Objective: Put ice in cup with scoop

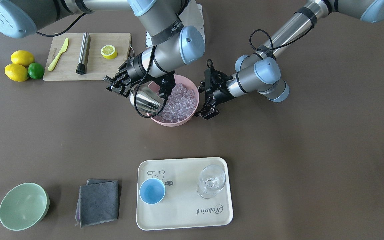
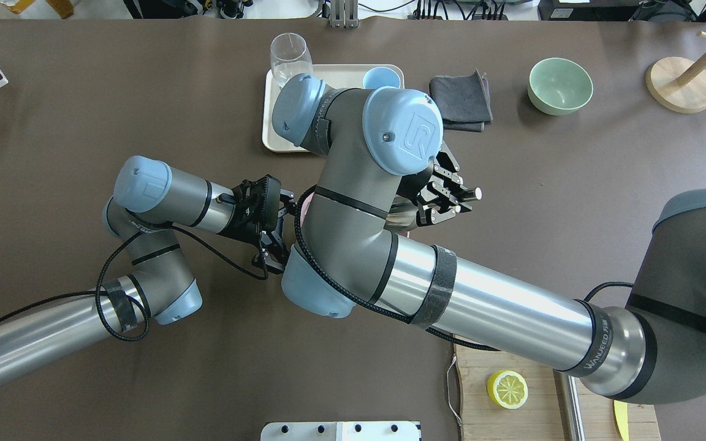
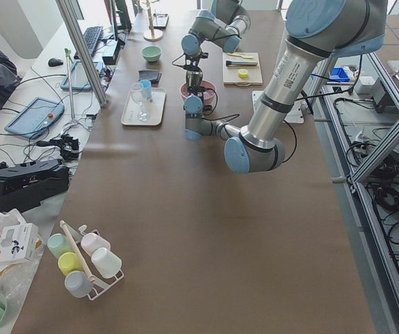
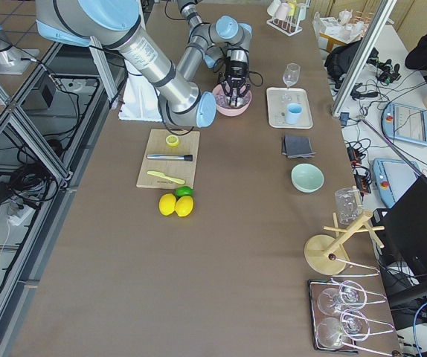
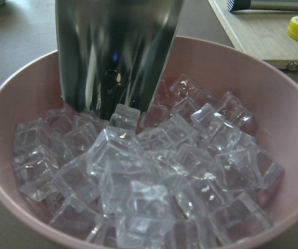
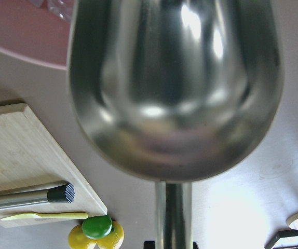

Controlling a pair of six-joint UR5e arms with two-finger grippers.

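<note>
As right tool [image 1: 116, 84] grips it, scoop [image 1: 145, 101] touches ice [image 1: 180, 104]

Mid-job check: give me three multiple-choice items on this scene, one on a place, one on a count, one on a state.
1. Where is the cup?
A) on the cutting board
B) on the tray, beside the stemmed glass
C) in the green bowl

2. How many whole lemons lie by the lime?
A) one
B) two
C) four

3. The scoop is:
A) lying on the tray
B) over the cup
C) held by the right end effector, lip in the ice

Key:
1B, it stands on the tray.
2B, two lemons touch the lime.
3C, the lip sits among the cubes.
</note>
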